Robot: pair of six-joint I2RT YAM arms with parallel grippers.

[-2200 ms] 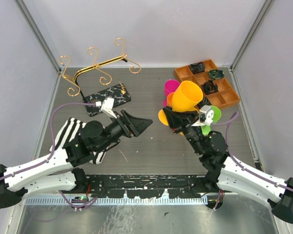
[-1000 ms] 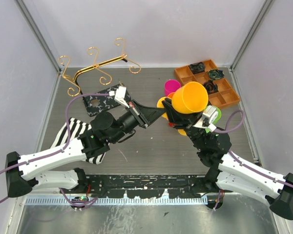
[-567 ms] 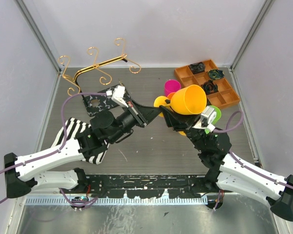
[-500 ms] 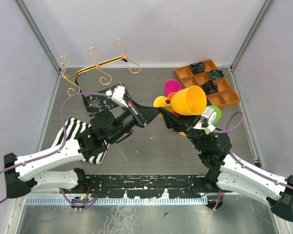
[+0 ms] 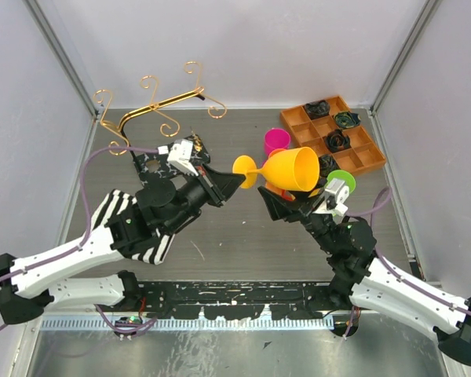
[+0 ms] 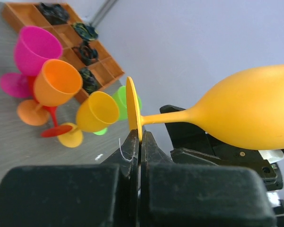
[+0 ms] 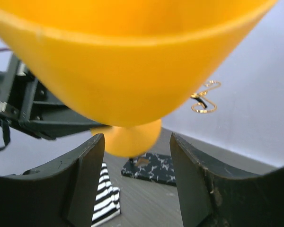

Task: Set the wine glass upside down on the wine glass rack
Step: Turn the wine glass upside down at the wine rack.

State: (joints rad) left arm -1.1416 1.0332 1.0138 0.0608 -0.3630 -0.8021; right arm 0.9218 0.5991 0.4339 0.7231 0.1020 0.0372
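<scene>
The wine glass [image 5: 289,170] I'm after is the yellow-orange one, held above the table at the middle of the overhead frame. It lies on its side, with its long axis running almost level across the picture: foot to the left, stem in between, mouth opening to the right. My left gripper [image 5: 235,179] has it by the foot. The left wrist view shows this best: the jaws of that gripper [image 6: 140,142] are pinched tight on the lower edge of the disc, which stands on edge, and the bowl [image 6: 255,109] stretches off to the right. The overhead view also shows the fingertips at the foot's edge. My right gripper [image 5: 286,206] sits under the bowl with its jaws spread. From its wrist camera the bowl [image 7: 123,61] fills the top of the frame above the parted fingers [image 7: 80,184], and I cannot tell whether they touch it. The wine glass rack [image 5: 153,106] stands well apart at the upper left of the overhead frame, its marbled base partly behind my left arm. The right wrist view catches only one gold scroll [image 7: 204,101] and the base. The spare glasses appear most clearly from the left wrist: magenta glass [image 6: 35,47], orange glass [image 6: 59,82] and small yellow glass [image 6: 97,111], in front of the compartment tray [image 6: 109,71].
</scene>
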